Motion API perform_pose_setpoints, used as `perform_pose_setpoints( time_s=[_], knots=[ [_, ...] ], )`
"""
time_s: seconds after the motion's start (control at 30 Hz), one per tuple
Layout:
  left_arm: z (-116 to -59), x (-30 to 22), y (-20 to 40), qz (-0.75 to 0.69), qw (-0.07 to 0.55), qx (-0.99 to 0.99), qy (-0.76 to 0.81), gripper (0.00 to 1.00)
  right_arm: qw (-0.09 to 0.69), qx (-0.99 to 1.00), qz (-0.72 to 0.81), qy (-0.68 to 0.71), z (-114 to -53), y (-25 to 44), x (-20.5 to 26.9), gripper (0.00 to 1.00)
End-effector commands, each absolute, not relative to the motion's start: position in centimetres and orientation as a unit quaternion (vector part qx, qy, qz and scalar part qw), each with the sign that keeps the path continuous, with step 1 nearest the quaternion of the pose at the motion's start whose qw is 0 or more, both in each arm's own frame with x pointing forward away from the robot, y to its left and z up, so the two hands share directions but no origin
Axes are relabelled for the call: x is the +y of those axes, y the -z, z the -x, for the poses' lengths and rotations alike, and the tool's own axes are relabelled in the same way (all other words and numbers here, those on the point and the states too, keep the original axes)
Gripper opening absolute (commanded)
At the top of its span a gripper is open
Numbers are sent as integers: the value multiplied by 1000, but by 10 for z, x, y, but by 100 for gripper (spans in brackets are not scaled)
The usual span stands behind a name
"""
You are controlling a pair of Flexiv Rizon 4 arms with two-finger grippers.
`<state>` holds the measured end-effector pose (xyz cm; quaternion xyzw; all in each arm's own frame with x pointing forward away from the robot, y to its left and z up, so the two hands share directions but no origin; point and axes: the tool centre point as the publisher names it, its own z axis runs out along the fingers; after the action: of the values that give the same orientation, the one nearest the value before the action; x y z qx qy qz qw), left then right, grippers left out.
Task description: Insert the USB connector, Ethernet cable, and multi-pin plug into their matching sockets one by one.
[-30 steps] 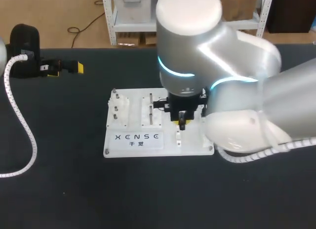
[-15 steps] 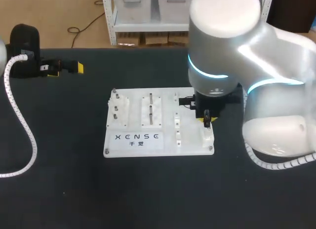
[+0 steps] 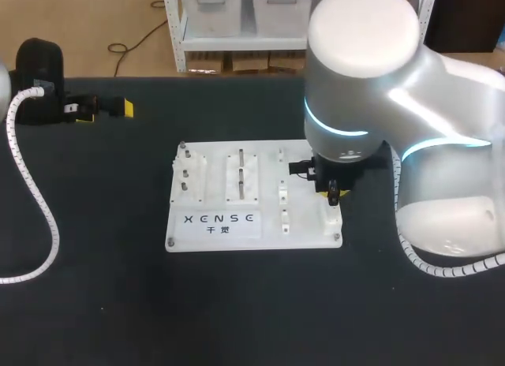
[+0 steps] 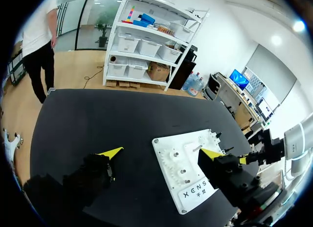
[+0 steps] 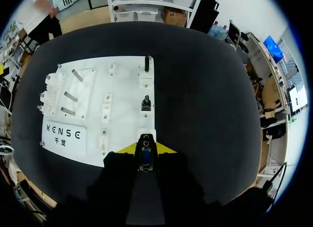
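Note:
A white socket board [image 3: 304, 228] lies mid-table. My right gripper [image 3: 334, 194] hangs over the board's right edge, shut on a small black USB connector [image 5: 145, 151] with a blue inset, pointing down. In the right wrist view the gripper [image 5: 145, 147] is just short of a white socket [image 5: 145, 136] in the board's [image 5: 122, 85] right-hand column. Two black plugs [image 5: 145, 103] [image 5: 146, 64] stand further along that column. My left gripper [image 3: 106, 107] hangs still over the table's far left, away from the board. The left wrist view shows the left gripper [image 4: 161, 152] open, with nothing between its fingers.
Metal pegs [image 3: 183, 165] stand on the board's left part, and two small white sockets [image 3: 282, 195] in its middle. A white spiral conduit [image 3: 35, 200] from my left arm curves across the table's left side. Another conduit [image 3: 442, 263] loops under my right arm.
My right arm has moved right, from over the board's middle column to its right edge, still holding the connector. The left arm has not moved.

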<state>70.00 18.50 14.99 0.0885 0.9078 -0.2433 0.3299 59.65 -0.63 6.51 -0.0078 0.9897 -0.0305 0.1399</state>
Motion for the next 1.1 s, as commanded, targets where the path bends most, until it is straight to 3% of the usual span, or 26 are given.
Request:
perform_pose_setpoints(
  time_s=[0.03, 1.1],
  knots=[
    [-700, 185, -150, -88, 330, 908, 243, 100, 142, 989, 10, 29, -597, -63, -7, 0],
    [-700, 185, -150, -88, 330, 908, 243, 100, 142, 989, 13, 30, -587, -55, -11, 0]
  ],
)
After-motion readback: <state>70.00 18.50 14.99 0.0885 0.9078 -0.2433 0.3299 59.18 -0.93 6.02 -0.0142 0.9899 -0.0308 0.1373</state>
